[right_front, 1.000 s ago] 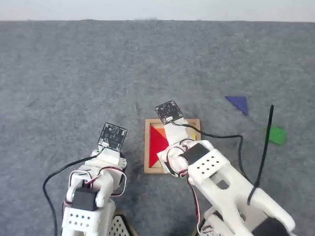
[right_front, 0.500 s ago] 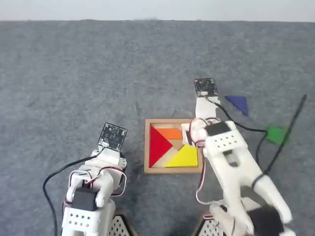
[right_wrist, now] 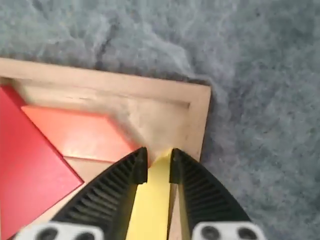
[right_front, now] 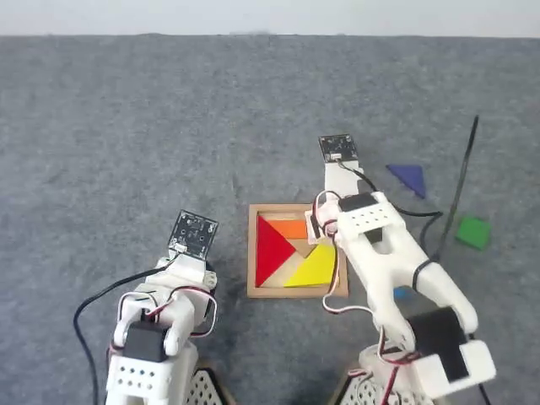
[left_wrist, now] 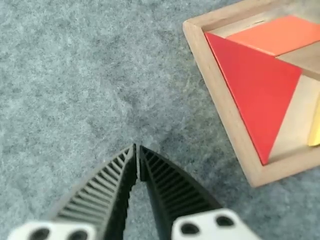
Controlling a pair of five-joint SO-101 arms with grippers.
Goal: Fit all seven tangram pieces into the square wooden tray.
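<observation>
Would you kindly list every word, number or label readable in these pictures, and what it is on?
No text can be read. The wooden tray and the tangram pieces are blank; any marks on the left arm's black board and the right arm's black board are too small to read.

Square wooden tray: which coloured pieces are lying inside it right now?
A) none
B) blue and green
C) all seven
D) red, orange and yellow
D: the red triangle, orange piece and yellow triangle sit inside the square wooden tray, while the blue triangle and green piece lie outside it on the grey cloth.
</observation>
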